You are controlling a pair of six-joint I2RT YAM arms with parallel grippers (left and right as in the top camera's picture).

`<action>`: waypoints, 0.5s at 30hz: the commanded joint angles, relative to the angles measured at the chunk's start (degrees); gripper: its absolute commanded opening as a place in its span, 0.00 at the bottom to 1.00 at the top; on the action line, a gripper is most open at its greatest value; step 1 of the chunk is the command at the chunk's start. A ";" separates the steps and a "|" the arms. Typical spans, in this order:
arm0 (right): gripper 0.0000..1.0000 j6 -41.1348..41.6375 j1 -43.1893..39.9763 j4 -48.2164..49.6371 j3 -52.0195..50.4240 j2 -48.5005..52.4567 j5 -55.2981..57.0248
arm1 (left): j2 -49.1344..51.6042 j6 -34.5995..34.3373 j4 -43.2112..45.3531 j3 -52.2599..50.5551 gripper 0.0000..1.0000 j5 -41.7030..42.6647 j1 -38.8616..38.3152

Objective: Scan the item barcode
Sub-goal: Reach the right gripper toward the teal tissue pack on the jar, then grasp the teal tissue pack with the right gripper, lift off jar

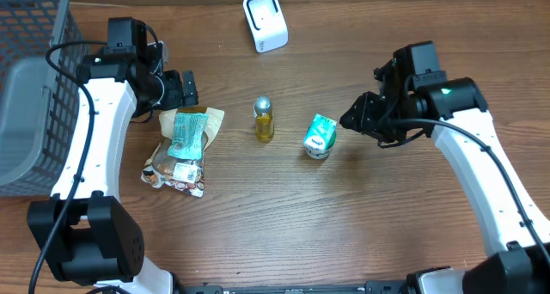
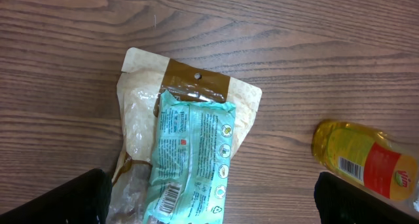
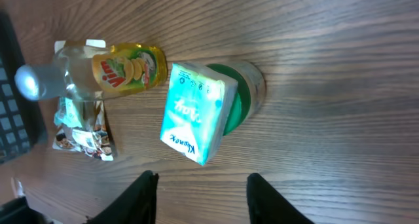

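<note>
**Both grippers empty, scanner well beyond the bottle**

A small yellow bottle stands upright near the middle of the table. A barcode on its label shows in the left wrist view.

The white scanner sits well apart from the bottle, straight beyond it on the side away from the arm bases.

On the bottle's right-arm side, near it, a teal tissue pack rests tilted on top of a round green-topped tub. The right gripper hovers just beyond the pack, farther from the bottle. Its fingers stand moderately apart with only bare wood between them – it holds nothing.

On the bottle's left-arm side lie the snack packs: a teal packet with its barcode face up, lying on a beige pouch. A printed snack bag pokes out at the end nearer the arm bases. The left gripper hangs over the pouch's far end, fingers spread wide – touching nothing that I can see.

A grey basket stands farthest from the bottle on that side.
</note>
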 commanded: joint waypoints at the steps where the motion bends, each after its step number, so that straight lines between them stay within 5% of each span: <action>1: 0.38 2.89 2.14 2.08 -0.07 1.68 0.00 | -0.98 0.63 0.11 1.01 1.00 0.46 -0.13; 15: 0.39 14.21 11.04 3.76 -2.01 3.34 17.18 | -0.98 0.66 0.11 1.01 1.00 0.46 -0.13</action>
